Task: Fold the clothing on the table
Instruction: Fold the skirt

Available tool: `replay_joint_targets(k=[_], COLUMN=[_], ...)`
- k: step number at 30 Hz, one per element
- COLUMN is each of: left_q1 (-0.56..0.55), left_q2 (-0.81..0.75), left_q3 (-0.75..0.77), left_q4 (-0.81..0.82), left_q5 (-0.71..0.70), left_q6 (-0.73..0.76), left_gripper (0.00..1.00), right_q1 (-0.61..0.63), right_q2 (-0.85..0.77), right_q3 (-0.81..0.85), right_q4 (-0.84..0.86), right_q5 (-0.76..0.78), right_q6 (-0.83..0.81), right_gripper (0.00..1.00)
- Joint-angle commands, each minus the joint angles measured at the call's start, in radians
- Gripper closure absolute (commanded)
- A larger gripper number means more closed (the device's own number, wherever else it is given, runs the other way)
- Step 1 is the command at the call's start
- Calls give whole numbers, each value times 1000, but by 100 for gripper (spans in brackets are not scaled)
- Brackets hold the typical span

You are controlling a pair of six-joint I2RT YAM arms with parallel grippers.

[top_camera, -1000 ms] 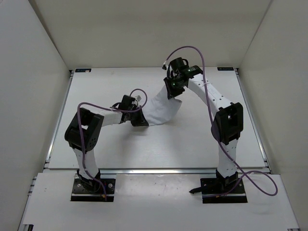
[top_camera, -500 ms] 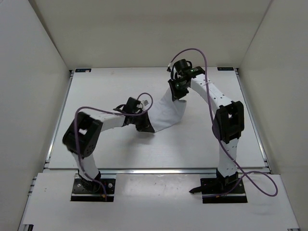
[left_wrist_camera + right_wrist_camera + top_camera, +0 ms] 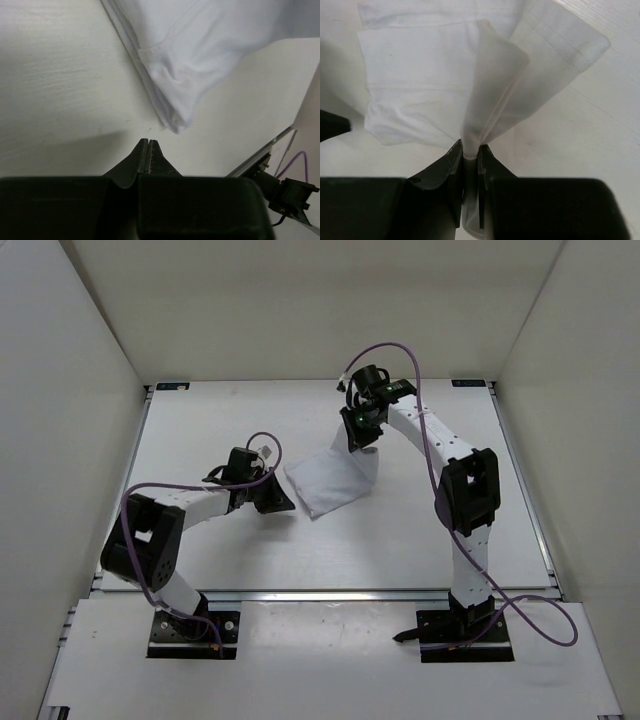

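Pinching clothing [image 3: 420, 75] edge in right jaws; left jaws closed, near corner.

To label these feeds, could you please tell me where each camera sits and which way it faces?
Top external: above, behind the bases, looking down on table, clothing and both arms.
Left wrist: on the left arm, facing the clothing beyond its shut left gripper.
Right wrist: looks along the right gripper, which pinches a clothing fold.
Shared: every view shows the clothing.
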Motion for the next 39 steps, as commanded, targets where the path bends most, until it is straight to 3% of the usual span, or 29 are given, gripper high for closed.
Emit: replay_joint_targets(k=[1, 8, 21, 24, 26, 27, 31, 37, 39], left_q1=[-22, -45, -82, -73, -59, -57, -39, 1, 22], left_q2=[53, 142, 257, 253, 245, 239, 219, 162, 129], left_q3=[24, 55, 106, 96, 76, 73, 38, 18, 0], left_q4=[20, 86, 159, 161, 170, 174, 205, 187, 178], left_q5=[-22, -6, 10, 14, 20, 22, 39, 66, 60], left_q6=[18, -15, -65, -65, -77, -82, -97, -88, -85], left_gripper=[100, 100, 100, 100, 100, 100, 100, 100, 100], right_q1=[45, 139, 202, 211, 212, 202, 159, 93, 68], right_q2=[19, 105, 177, 197, 200, 205, 144, 36, 15], right_q3=[71, 146, 177, 194, 188, 194, 174, 79, 30], right_q4=[41, 50, 76, 79, 73, 71, 87, 127, 137], right_q5=[-75, -111, -175, -191, -187, -189, -223, -135, -88], right_q6=[3, 22, 63, 74, 91, 91, 115, 108, 100], right_gripper=[100, 100, 97, 81, 56, 49, 41, 48, 64])
